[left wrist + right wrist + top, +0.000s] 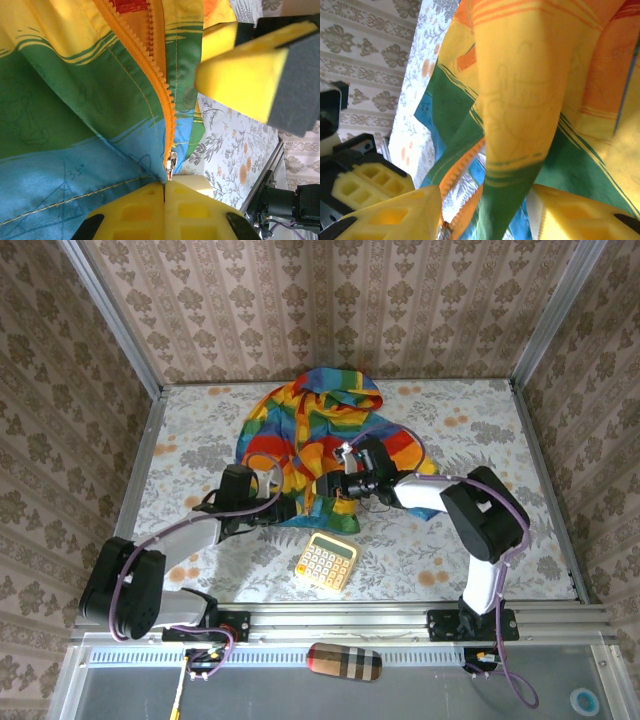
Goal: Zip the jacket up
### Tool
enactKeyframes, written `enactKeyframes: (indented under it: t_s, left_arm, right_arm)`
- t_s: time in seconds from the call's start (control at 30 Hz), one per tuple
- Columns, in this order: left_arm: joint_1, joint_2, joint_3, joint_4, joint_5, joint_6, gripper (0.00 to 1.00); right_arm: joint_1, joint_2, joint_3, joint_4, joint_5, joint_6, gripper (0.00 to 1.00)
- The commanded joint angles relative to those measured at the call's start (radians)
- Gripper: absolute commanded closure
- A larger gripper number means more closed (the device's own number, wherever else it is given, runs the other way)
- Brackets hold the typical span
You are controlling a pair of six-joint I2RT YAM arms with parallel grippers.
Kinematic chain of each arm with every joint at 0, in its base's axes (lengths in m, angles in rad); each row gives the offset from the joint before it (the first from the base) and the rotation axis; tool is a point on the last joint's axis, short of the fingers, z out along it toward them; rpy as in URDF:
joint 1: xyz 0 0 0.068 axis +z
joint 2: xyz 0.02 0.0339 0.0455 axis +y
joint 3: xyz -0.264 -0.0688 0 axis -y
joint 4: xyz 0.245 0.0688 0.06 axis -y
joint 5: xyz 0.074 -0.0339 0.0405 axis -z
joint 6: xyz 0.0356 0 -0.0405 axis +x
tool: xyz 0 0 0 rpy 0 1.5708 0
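Toward the far middle of the flowered table (480, 450), the jacket (320, 430) lies spread with its hood away from me and its hem toward my bases. Its orange zipper band (159, 85) runs near to far, and the teeth I can see are unjoined. A small metal slider (171, 162) sits low, just above the hem. My left gripper (164, 197) is clenched on the jacket's bottom edge right under that slider, fingers pressed flat together. That arm reaches in low from the left, forearm stretched over the table. My right gripper (487, 200) comes in from the right, elbow bent, wrist turned leftward. Its jaws stand apart, straddling a hanging fold of yellow and green fabric beside the zipper, pinching nothing that I can make out. The slider lies just beside this gripper, so I judge the pull falls to the right arm, running away from me toward the hood while the left anchors the hem. A yellow calculator (326, 562) rests nearer me, apart from the jacket.
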Motion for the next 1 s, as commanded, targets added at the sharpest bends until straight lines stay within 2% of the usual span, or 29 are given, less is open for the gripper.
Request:
enactKeyframes:
  t_s: [0.0,0.23,0.4,0.5,0.6,0.97]
  left_arm:
    - [-0.005,-0.004,0.055,-0.115,0.023,0.059,1.00]
    - [0.001,-0.001,0.113,-0.184,0.058,0.071,1.00]
    - [0.001,-0.010,0.158,-0.263,0.069,0.084,1.00]
    - [0.001,-0.013,0.183,-0.298,0.076,0.092,1.00]
    - [0.001,-0.014,0.191,-0.304,0.077,0.095,1.00]
    - [0.003,-0.021,0.186,-0.310,0.090,0.095,1.00]
  right_arm:
    - [0.008,-0.103,0.040,-0.252,0.121,-0.160,0.51]
    - [0.021,-0.214,0.034,-0.409,0.214,-0.224,0.47]
    - [0.115,-0.305,0.025,-0.477,0.330,-0.324,0.52]
    - [0.177,-0.326,0.037,-0.504,0.356,-0.391,0.53]
    - [0.219,-0.315,0.061,-0.513,0.360,-0.447,0.53]
    - [0.265,-0.172,0.165,-0.542,0.317,-0.523,0.51]
